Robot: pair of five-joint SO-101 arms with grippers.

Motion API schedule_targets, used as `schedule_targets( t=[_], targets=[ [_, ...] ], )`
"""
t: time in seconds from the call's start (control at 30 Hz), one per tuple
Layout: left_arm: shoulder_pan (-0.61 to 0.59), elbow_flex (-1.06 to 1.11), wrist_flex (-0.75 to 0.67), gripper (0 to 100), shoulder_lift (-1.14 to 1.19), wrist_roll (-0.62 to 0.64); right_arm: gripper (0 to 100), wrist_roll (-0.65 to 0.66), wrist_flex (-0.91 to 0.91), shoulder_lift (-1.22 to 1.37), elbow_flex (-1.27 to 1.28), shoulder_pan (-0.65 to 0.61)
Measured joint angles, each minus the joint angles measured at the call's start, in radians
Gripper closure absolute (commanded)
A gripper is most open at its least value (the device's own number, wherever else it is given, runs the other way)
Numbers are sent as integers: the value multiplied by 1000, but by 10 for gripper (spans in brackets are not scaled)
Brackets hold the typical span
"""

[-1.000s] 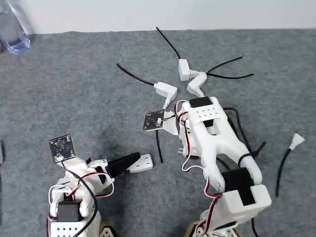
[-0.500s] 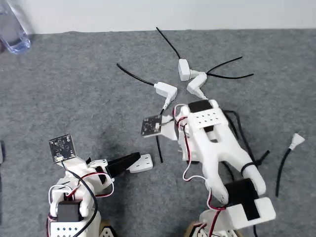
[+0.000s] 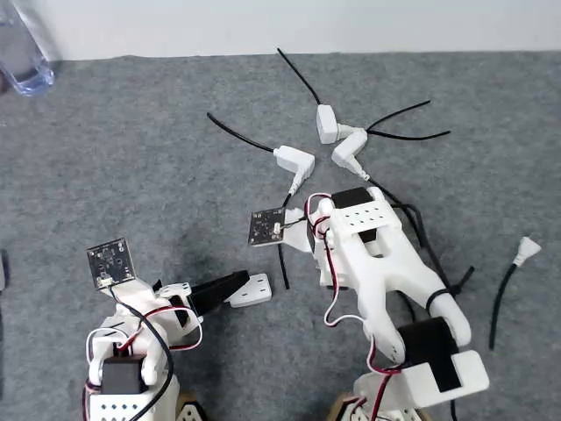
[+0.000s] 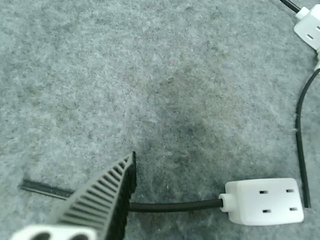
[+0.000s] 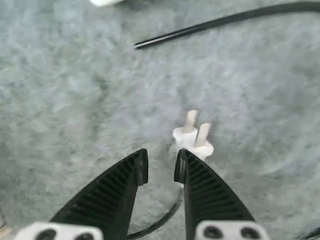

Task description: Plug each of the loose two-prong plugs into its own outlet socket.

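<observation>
Prongs are pointing away from me on the white two-prong plug (image 5: 193,137), which is lying on the grey surface (image 5: 60,90) just past the tips of my right tool (image 5: 161,161). That tool is standing slightly spread, with a narrow gap showing between its black fingers (image 5: 120,187), and it is pinching nothing. The plug is sitting just beside one tip, and I cannot tell whether the two are touching. Its black cord (image 5: 169,210) is trailing back beneath the gap.

Nearer my other arm, a white outlet socket (image 4: 264,201) is lying flat with its slots facing up, right at the tip of my left tool (image 3: 233,283). The socket lead (image 4: 175,205) is running under that tool. My left tool is spread fully open.

Beyond my right arm (image 3: 386,263), three more white outlet sockets with plugs already in them are lying near one another, each trailing a thin black wire. Another plug (image 3: 527,251) is lying well apart from them, out toward my right side. A clear container (image 3: 22,57) is standing at the far left corner.
</observation>
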Motion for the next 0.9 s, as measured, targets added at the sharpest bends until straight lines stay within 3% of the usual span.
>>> schedule_targets(
  t=[0.9],
  targets=[
    [0, 0, 0, 349, 0, 0, 883, 12, -86, 0, 25, 68]
  ],
)
